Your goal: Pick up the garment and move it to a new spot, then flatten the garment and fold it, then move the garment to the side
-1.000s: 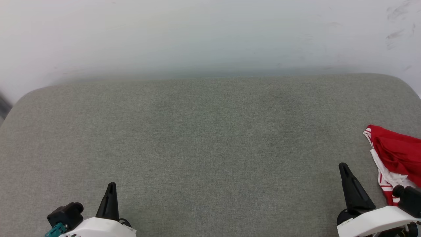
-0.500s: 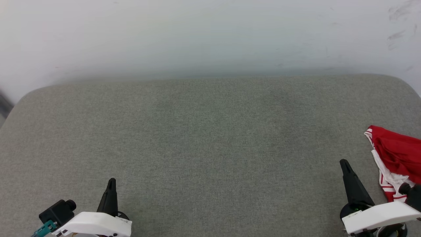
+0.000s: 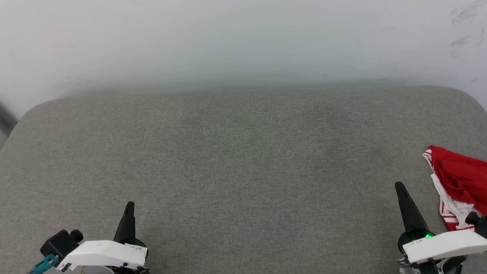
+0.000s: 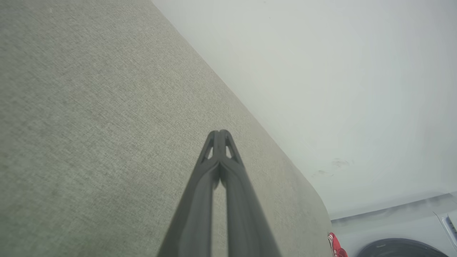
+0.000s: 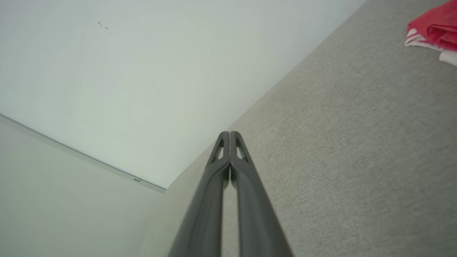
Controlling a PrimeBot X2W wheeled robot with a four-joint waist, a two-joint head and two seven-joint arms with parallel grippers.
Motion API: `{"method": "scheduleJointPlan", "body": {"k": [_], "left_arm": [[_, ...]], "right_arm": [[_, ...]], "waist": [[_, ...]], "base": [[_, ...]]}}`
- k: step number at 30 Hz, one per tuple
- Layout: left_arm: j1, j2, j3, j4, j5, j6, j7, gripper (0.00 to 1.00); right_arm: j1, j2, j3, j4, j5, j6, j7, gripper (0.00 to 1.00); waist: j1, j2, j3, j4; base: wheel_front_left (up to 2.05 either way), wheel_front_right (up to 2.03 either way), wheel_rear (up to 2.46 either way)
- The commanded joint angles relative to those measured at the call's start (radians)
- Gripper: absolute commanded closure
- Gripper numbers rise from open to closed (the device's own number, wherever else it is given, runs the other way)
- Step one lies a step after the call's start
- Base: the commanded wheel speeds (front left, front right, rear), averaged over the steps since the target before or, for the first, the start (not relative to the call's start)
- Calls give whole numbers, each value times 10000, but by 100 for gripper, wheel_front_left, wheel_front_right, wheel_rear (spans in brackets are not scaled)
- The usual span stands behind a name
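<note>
Bunched red jersey T-shirt [image 3: 462, 179] lies at far R edge of grey padded surface [image 3: 243, 160], just R of R gripper [image 3: 398, 185], well apart from L gripper [image 3: 130, 204], so R arm's nearer; both jaws closed, empty.

A broad padded surface [image 3: 243, 160] covered in grey-green woven cloth lay flat, its far corners rounded. A pale wall [image 3: 228, 42] rose behind its far edge, and dark scuff marks [image 3: 462, 13] smudged the wall's upper right. A dark strip [image 3: 5, 121] showed at the left edge, beside a rounded corner. In the left wrist view, a dark rounded object [image 4: 400, 248] sat beyond the surface's end, too cropped to identify. In the right wrist view, a thin straight seam [image 5: 71, 151] crossed the wall.
</note>
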Motion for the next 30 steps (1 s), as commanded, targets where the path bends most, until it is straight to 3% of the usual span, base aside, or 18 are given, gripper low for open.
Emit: {"method": "scheduleJointPlan", "body": {"k": [1,30], "left_arm": [[-239,10,76,-73,-309,-68,68,100],[-553,-188,418,14,-3102,-335,822,100]], "right_arm": [[-304,-87,-28,-17,349,1,38,100],[-749,-82,-191,720,3344,-1,287,100]], "waist": [[0,0,-1,5],[0,0,-9,93]], "base": [[0,0,0],[0,0,0]]}}
